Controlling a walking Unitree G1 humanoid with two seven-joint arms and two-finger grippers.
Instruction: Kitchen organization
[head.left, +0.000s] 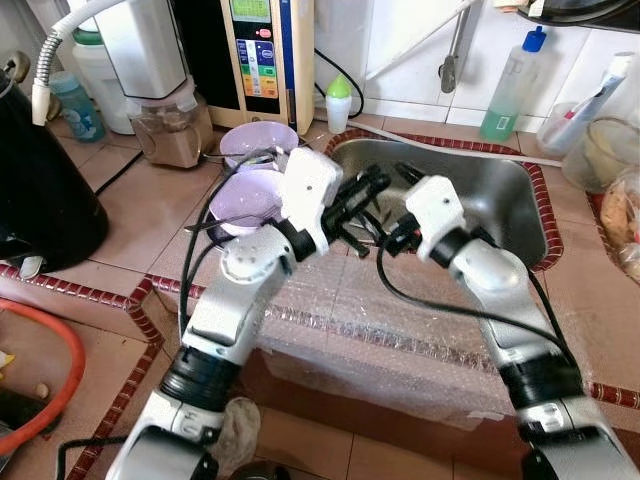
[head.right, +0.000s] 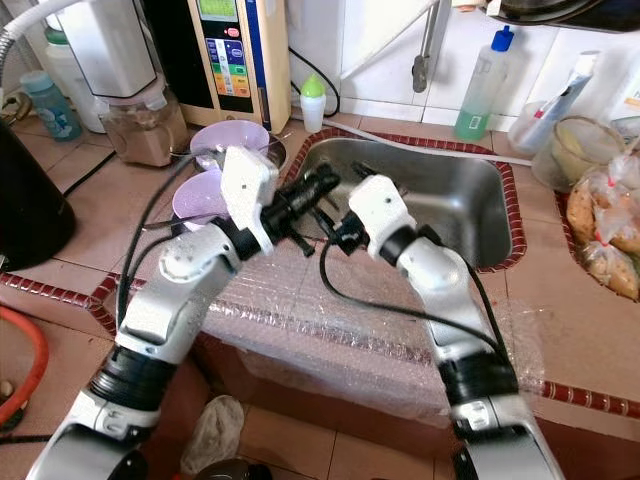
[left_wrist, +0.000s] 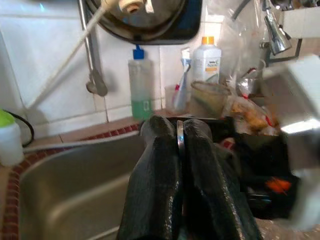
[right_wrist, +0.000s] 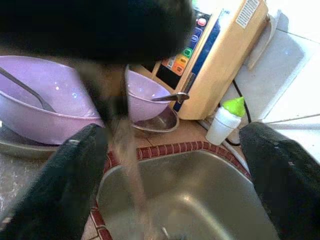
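Left claw (head.left: 372, 188) pinches a thin metal utensil (left_wrist: 180, 142) above the sink (head.left: 500, 190); right claw (right_wrist: 165, 165) gapes wide.

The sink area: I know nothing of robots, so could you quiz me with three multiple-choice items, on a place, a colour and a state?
1. Where do the purple bowls stand?
A. On the counter, to the robot's left of the sink
B. Inside the sink
C. On the floor

2. What colour is the cap of the tall bottle of green liquid behind the sink?
A. Red
B. Blue
C. Yellow

3. How does the right gripper stand?
A. Open wide
B. Clamped on a bowl
C. Clamped on a bottle

Answers: 1 A, the bowls sit on tiles beside the basin. 2 B, its cap is blue. 3 A, the basin shows between its fingers, while the left gripper pinches a thin metal strip.
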